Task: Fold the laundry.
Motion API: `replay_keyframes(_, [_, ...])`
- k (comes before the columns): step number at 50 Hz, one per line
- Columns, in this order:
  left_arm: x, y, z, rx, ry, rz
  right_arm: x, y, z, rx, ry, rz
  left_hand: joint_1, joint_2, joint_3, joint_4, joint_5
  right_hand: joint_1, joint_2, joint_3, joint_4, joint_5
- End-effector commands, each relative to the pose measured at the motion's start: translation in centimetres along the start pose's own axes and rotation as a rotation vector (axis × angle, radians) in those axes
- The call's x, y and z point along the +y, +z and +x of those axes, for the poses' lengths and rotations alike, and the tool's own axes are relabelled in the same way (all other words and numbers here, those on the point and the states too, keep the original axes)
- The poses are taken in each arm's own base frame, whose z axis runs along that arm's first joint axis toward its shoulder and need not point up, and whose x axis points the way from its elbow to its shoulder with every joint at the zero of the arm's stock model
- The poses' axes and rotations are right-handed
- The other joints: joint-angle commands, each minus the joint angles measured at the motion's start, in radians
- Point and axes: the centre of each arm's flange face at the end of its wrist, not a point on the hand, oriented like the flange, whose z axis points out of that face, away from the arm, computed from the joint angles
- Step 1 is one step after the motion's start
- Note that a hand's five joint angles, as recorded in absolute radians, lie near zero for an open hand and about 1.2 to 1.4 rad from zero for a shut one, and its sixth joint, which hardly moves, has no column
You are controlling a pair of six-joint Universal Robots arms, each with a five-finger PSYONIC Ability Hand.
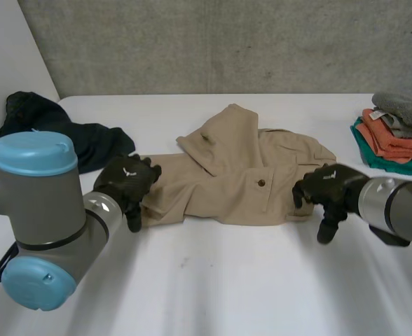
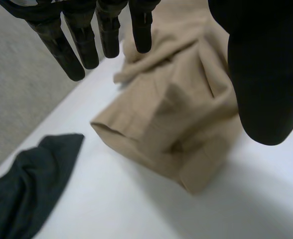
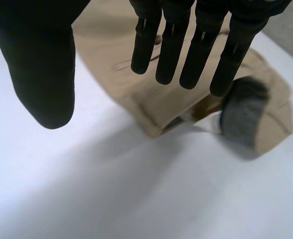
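Your left hand [image 1: 125, 180] and right hand [image 1: 328, 187] are hovering at opposite ends of the tan trousers [image 1: 227, 185] on the desk [image 1: 220, 280] — fingers straight, gripping nothing, likely readying a fold.

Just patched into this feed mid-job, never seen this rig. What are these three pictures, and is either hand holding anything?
It is a two-armed robot at a white table, each arm ending in a black hand. The head view looks down from between the arms; the two wrist views look along each palm. Tan trousers lie crumpled mid-table, a dark garment at the robot's far left, folded cloths at the far right. The left hand is at one end of the trousers, the right hand at the other. Both are open, holding nothing.
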Motion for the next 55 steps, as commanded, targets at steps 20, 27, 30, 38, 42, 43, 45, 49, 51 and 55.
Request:
replay_keyframes(20, [1.8, 7.3, 1.2, 0.066, 0.048, -0.142, 2.8, 11.1, -2.1, 0.174, -0.224, 0.256, 0.147, 0.149, 0.153, 0.147, 0.148, -0.024, -0.024, -0.024, -0.022, -0.027])
replay_keyframes(27, [1.3, 8.3, 1.6, 0.032, 0.062, -0.119, 2.9, 13.0, -1.7, 0.191, -0.251, 0.257, 0.617, 0.62, 0.623, 0.618, 0.618, 0.309, 0.309, 0.308, 0.31, 0.305])
replay_keyframes(30, [1.0, 8.7, 1.4, -0.017, 0.069, -0.095, 2.4, 13.3, -0.9, 0.233, -0.256, 0.286, 1.112, 1.114, 1.118, 1.112, 1.113, 0.709, 0.709, 0.709, 0.711, 0.706])
replay_keyframes(38, [-3.9, 6.6, -1.4, -0.146, 0.061, 0.041, -0.5, 11.7, 1.2, 0.296, -0.26, 0.347, 1.13, 1.133, 1.136, 1.131, 1.131, 0.805, 0.805, 0.804, 0.806, 0.801])
replay_keyframes(42, [-9.5, 2.3, -4.9, -0.237, -0.006, 0.206, -4.3, 7.9, 4.0, 0.36, -0.249, 0.401, 1.13, 1.133, 1.136, 1.131, 1.131, 0.805, 0.805, 0.804, 0.806, 0.801])
replay_keyframes(43, [-12.0, 0.0, -6.3, -0.272, -0.039, 0.296, -6.1, 6.0, 4.8, 0.38, -0.239, 0.435, 1.13, 1.133, 1.136, 1.131, 1.131, 0.805, 0.805, 0.804, 0.806, 0.801])
replay_keyframes(45, [-14.4, -2.4, -7.6, -0.308, -0.07, 0.386, -8.0, 4.0, 5.5, 0.395, -0.224, 0.477, 1.13, 1.133, 1.136, 1.131, 1.131, 0.805, 0.805, 0.804, 0.806, 0.801])
replay_keyframes(49, [-20.3, -9.3, -10.8, -0.392, -0.113, 0.64, -13.3, -2.9, 7.5, 0.437, -0.18, 0.619, 1.13, 1.133, 1.136, 1.131, 1.131, 0.805, 0.805, 0.804, 0.806, 0.801])
replay_keyframes(51, [-21.9, -11.5, -11.7, -0.418, -0.127, 0.716, -14.7, -5.1, 8.3, 0.46, -0.17, 0.664, 1.13, 1.133, 1.136, 1.131, 1.131, 0.805, 0.805, 0.804, 0.806, 0.801])
replay_keyframes(55, [-24.8, -15.7, -13.7, -0.484, -0.146, 0.843, -17.3, -9.4, 10.1, 0.518, -0.14, 0.776, 1.13, 1.133, 1.136, 1.131, 1.131, 0.805, 0.805, 0.804, 0.806, 0.801])
